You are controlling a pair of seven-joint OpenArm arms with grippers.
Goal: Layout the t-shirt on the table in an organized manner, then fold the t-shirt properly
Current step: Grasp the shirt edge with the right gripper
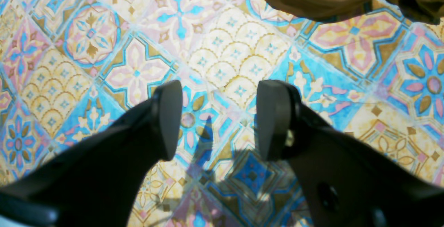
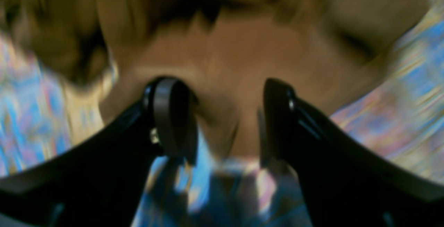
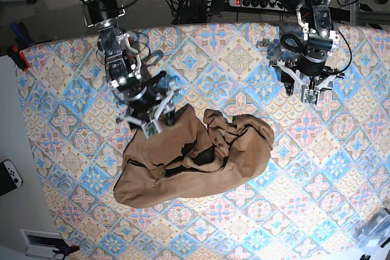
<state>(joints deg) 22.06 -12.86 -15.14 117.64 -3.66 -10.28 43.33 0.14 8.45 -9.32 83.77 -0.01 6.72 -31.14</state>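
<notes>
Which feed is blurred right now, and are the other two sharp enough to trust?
Right wrist view: heavily blurred, tan-brown fabric t-shirt smeared between the open right gripper. Left wrist view: sharp, open left gripper shadowing the patterned tablecloth. Base view: sharp.

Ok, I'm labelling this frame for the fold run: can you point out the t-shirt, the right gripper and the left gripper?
t-shirt (image 3: pixel 183 178), base view, middle of the crumpled tan fabric.
right gripper (image 3: pixel 150 121), base view, between its fingertips at the shirt's upper edge.
left gripper (image 1: pixel 218 119), left wrist view, the gap between its open fingers above the bare cloth.
</notes>
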